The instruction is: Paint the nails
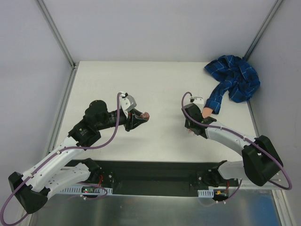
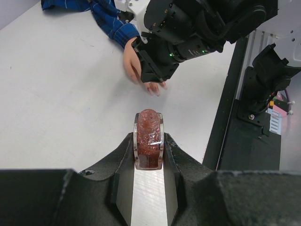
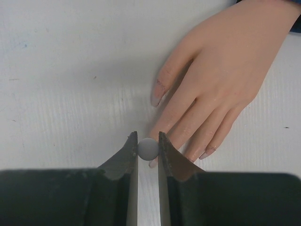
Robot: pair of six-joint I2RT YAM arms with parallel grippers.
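Right wrist view, nearest first: the right gripper point(image 3: 148, 139) has its fingers clamped on the small grey cap of a nail polish brush, which sits right over the tip of the index digit of the fake hand point(image 3: 225, 61). That hand lies palm down on the white counter point(image 1: 155, 84), digits slightly spread. The nails point(image 3: 157, 97) point back at the near edge. From above, its long axis runs diagonally, digits near and left, wrist far and right, continuing into the blue plaid sleeve point(image 1: 233, 84) bunched in the far right corner. On the left, well apart from the hand, the left gripper point(image 2: 148, 141) has its fingers closed on a small reddish glittery bottle point(image 2: 148, 125), aimed across at the hand.
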